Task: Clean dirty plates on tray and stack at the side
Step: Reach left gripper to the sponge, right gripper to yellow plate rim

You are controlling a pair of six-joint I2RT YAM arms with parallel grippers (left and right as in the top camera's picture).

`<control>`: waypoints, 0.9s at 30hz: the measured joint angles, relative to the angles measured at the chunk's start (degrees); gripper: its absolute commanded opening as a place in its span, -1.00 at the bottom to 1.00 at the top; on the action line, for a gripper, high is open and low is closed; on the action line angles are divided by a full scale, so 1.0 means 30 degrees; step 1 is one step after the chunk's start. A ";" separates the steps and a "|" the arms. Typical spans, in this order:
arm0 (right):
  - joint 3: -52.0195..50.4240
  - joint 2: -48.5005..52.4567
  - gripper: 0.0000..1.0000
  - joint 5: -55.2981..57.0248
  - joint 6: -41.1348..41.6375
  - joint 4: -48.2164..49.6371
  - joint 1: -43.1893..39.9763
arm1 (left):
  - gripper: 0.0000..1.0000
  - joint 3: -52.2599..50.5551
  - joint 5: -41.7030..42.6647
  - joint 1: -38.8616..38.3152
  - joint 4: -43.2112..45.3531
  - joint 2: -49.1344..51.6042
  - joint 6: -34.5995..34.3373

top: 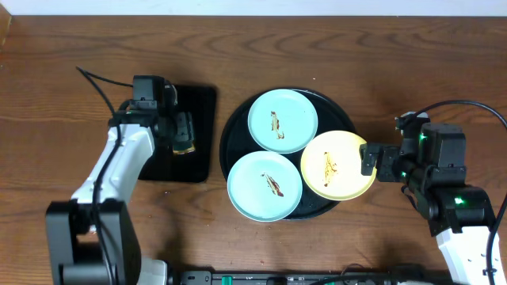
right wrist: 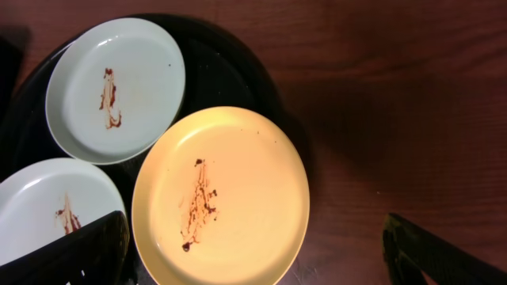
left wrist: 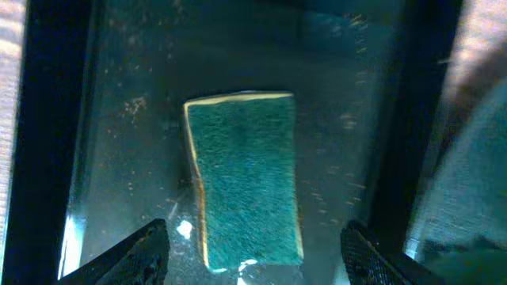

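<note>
Sponge pickup in hand. Left claw (left wrist: 253, 241) spread apart over sponge (left wrist: 245, 174), left of round tray. Next we lower, clamp. Right claw (right wrist: 253, 237) spread apart above yellow plate (right wrist: 238, 158).

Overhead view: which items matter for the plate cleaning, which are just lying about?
Job: round black tray; rear aqua plate, front aqua plate, yellow plate, all three smeared brown; green sponge.
Just there: rectangular black tray under the sponge; wooden table.
</note>
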 measured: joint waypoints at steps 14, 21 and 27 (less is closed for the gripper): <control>0.0000 0.0000 0.98 0.0000 0.0000 -0.0044 0.0000 | 0.22 0.0000 -0.0510 0.0000 0.1064 0.2142 0.0000; 0.0000 0.0000 0.98 0.0000 0.0000 -0.0095 0.0000 | 0.21 0.0000 -0.0576 -0.0138 0.1071 0.2404 0.0000; 0.0000 0.0000 0.98 0.0000 0.0000 -0.0102 0.0000 | 0.13 0.0000 -0.0903 -0.0714 0.1071 0.2885 0.0000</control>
